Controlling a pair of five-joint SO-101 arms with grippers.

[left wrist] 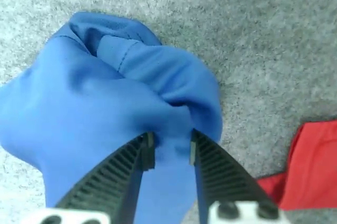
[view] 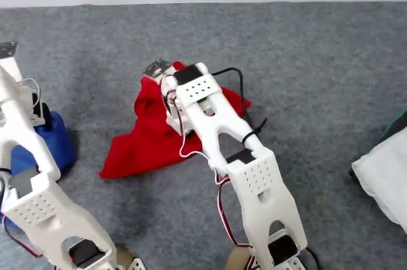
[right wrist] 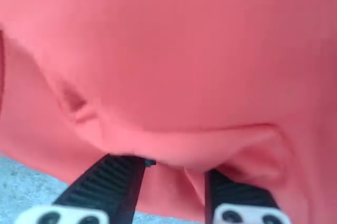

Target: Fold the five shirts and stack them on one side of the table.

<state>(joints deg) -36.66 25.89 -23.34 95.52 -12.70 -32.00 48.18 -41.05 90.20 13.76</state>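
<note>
1. The left gripper (left wrist: pixel 171 150) is clenched on a fold of the bunched blue shirt (left wrist: pixel 105 103), on the left side of the grey table (view: pixel 318 60).
2. The right gripper (right wrist: pixel 176 168) is part open at the crumpled red shirt (view: pixel 143 140) mid-table.
3. A white shirt (view: pixel 385 175) lies at the far right.

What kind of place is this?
Likely a robot test bench: a right arm over a red shirt, a left arm by a blue shirt, on a grey table.

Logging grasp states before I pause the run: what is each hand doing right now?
Left hand: closed on the blue shirt.
Right hand: part open at the red shirt.
</note>
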